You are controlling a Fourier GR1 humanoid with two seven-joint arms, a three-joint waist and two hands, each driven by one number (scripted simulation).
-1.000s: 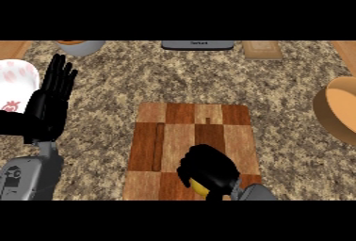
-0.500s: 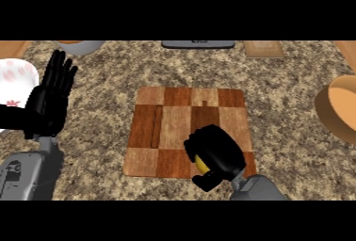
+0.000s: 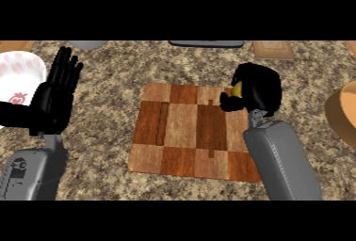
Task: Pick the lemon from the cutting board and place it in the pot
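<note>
The right hand [image 3: 256, 89] was positioned over the upper right corner of the cutting board [image 3: 182, 134]. Its grey forearm [image 3: 281, 160] ran up along the board's right edge. The fingers and thumb were curled round the lemon [image 3: 237, 89]. Only a small yellow sliver of the fruit showed, on the hand's left side, between the thumb and the fingers. From this steep view it could not be determined whether the lemon was clear of the board or touching it.

The board, a checker of light and dark wood, lay flat near the middle of the speckled stone counter [image 3: 111, 141].

The pot [image 3: 338, 117], tan-brown, showed only in part at the right edge. It stood to the right of the right hand and apart from it.

The left hand [image 3: 57, 92] rested at the left of the view, fingers straight and pointing up, holding nothing. It overlapped the edge of a white plate [image 3: 17, 70] bearing pink marks.

Along the top edge lay a grey bowl [image 3: 87, 44], a dark flat item [image 3: 206, 43] and a wooden block [image 3: 272, 48].
</note>
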